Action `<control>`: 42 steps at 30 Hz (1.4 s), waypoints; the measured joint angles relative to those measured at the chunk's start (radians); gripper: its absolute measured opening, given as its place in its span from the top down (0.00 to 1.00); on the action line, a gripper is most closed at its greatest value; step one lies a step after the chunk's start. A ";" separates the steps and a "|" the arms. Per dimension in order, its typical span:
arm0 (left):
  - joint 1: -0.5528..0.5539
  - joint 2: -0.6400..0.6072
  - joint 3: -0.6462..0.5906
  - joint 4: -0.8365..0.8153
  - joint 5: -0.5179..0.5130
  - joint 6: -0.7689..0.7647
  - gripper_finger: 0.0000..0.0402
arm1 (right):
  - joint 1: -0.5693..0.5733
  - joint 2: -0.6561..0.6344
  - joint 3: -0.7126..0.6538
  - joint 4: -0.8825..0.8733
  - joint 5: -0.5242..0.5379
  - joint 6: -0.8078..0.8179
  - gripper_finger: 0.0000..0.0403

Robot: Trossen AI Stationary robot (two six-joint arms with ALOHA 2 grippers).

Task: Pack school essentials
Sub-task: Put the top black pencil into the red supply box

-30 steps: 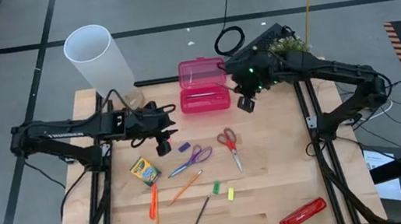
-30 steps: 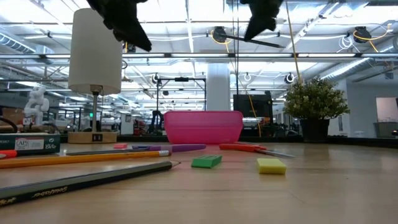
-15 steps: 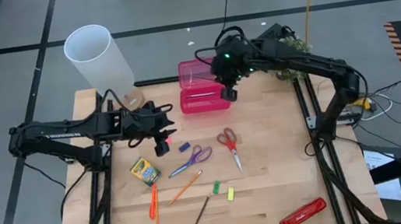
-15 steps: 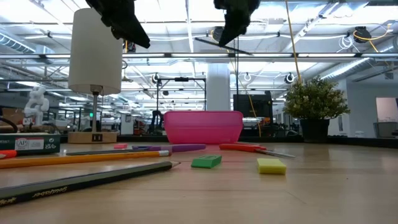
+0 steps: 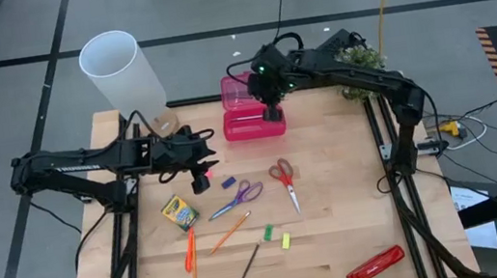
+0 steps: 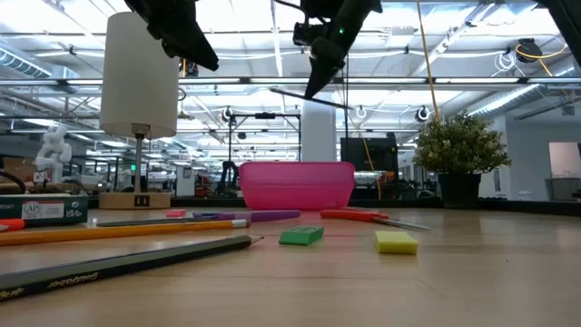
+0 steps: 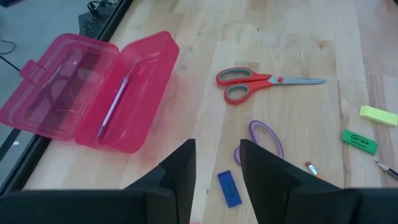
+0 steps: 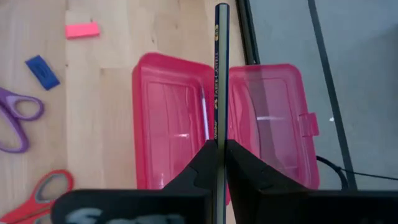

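Seen from above, the left gripper (image 5: 200,175) is held over the light wooden table (image 5: 338,224), its jaws parted with nothing between them, above a small pink eraser and just beside a small blue eraser (image 5: 228,183). Laid out across the middle of the table are the yellow-green crayon box (image 5: 179,211), 2 orange pencils (image 5: 229,231), 1 dark pencil (image 5: 246,269), the purple-handled scissors (image 5: 237,197), the red-handled scissors (image 5: 284,181), and a green eraser (image 5: 269,233) beside a yellow eraser (image 5: 285,240); a long red stapler-like bar (image 5: 375,264) is left at the near right corner. At the far edge the translucent pink plastic case (image 5: 252,106) lies open, 1 thin pencil already seen in its tray. Above it the right gripper (image 5: 272,108) is poised, its jaws closed tight on a dark blue pencil (image 8: 220,74), which in the right wrist view is lined up along the ridge between tray and lid. For a clean drop, the pencil would best be shifted over the tray half, kept parallel to the tray's long side, lowered until it is close to the floor of the tray, and only then released, so that it is not bounced out or left straddling the hinge.
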 joint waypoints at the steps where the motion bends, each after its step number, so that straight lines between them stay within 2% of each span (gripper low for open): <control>1: 0.000 0.000 0.000 0.000 0.000 0.000 0.68 | -0.002 0.007 0.000 0.008 0.000 -0.007 0.96; 10: 0.000 0.000 0.000 0.008 0.000 0.007 0.68 | -0.039 0.100 0.000 0.112 -0.052 -0.053 0.96; 20: -0.002 0.000 0.000 0.008 0.000 0.004 0.68 | -0.054 0.206 0.000 0.105 -0.081 -0.075 0.96; 27: -0.002 0.000 0.000 0.008 0.000 0.012 0.68 | -0.057 0.228 -0.005 0.092 -0.159 -0.065 0.96; 42: -0.006 0.000 0.000 0.008 0.001 0.012 0.68 | -0.060 0.291 -0.067 0.126 -0.182 -0.035 0.96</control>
